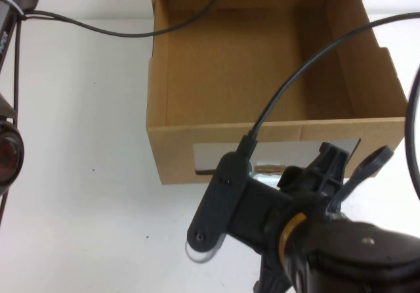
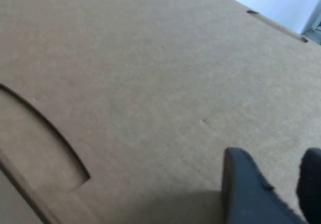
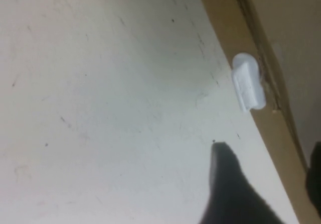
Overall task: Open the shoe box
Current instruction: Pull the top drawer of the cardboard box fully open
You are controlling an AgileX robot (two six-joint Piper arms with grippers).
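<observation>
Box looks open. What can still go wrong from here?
1. Right gripper, open, sits by the front wall of the shoe box; a careless retreat may shove it.
2. Its cable drapes across the open box and may snag a wall.
3. Left gripper, open, is close to a cardboard panel; it may scrape.

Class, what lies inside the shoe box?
Only bare cardboard shows inside the shoe box; its front wall hides the nearest floor strip. Right gripper, open, sits at that wall; left gripper, open, faces a cardboard panel.
</observation>
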